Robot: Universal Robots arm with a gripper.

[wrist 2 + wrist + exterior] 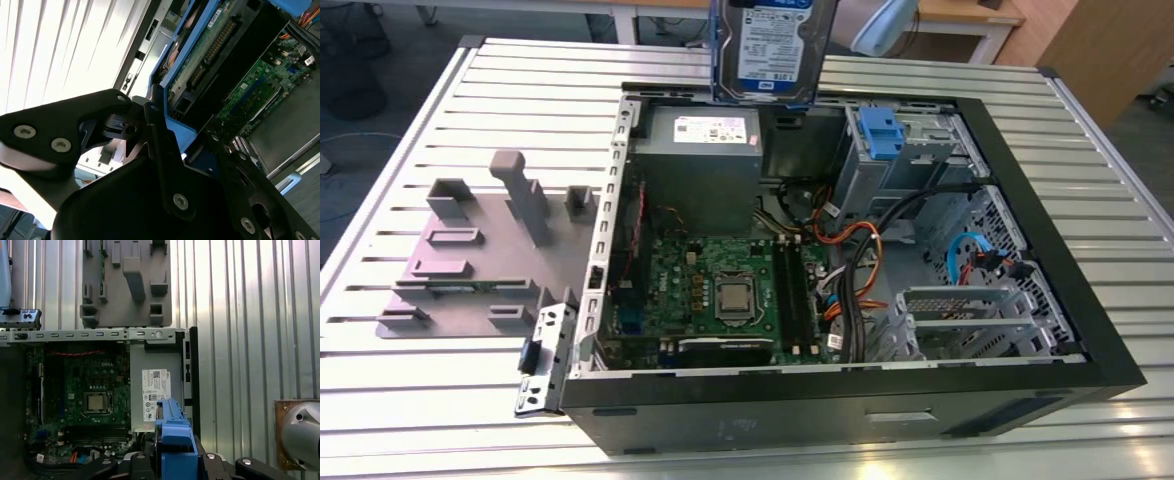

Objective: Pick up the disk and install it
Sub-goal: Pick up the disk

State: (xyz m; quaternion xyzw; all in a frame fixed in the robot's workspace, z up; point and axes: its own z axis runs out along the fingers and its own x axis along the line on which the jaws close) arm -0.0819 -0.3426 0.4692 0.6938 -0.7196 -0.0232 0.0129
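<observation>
The disk (770,50), with a blue-and-white label and blue rails, hangs upright above the back wall of the open computer case (854,410), roughly over the power supply. In the second wrist view my gripper (175,137) is shut on the disk. Its black fingers (155,130) press on the blue rail, and the disk's green circuit-board side (220,45) faces the camera. In the first wrist view the disk's blue edge (172,437) sticks out from the gripper (172,462), above the case interior.
Inside the case lie a grey power-supply box (700,150), a motherboard (720,290), orange and blue cables (854,250), a drive cage with a blue caddy clip (881,130) and a metal bay (961,310). A grey fixture plate (467,260) sits on the slatted table (400,400) at the exterior view's left.
</observation>
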